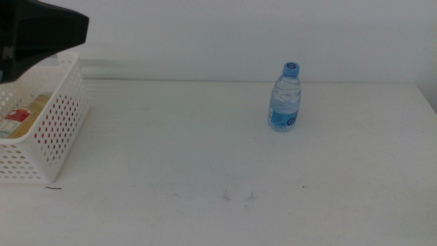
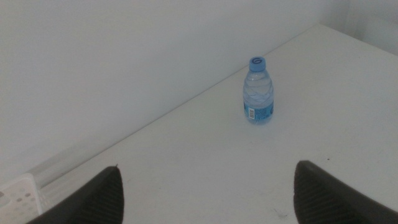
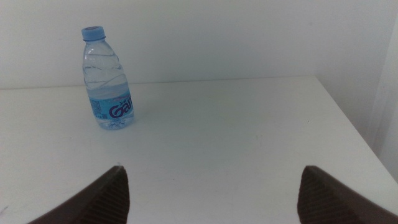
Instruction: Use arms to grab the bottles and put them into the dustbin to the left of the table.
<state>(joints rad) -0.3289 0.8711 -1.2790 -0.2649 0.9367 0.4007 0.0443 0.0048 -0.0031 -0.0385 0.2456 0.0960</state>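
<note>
Here the table (image 1: 205,150) is the largest thing, a plain white top with a few tiny dark marks near its front edge. The dustbin (image 1: 58,130) stands at the left end of the table; it is a white basket with perforated sides, and the middle view cuts off its left part. Above the dustbin a black part of the left arm (image 1: 41,31) comes into that view, blurred and cut by the picture's edge. Inside the dustbin lie two containers, only partly seen: one with a red and white label (image 1: 15,121) whose writing is too small to read, and beside it a yellowish one (image 1: 33,111).

The water bottle (image 1: 285,99) stands upright on the table, well to the right of the dustbin and near the table's back edge. It is clear with a blue cap, and its blue label shows dark blue letters that look like "Gä"; the rest turns out of sight. A small barcode panel shows on the label in the left wrist view.

The left gripper (image 2: 208,202) has its jaws spread wide with nothing between them, well apart from the water bottle. The right gripper (image 3: 211,199) is likewise spread and holds nothing; only the jaw tips show.
</note>
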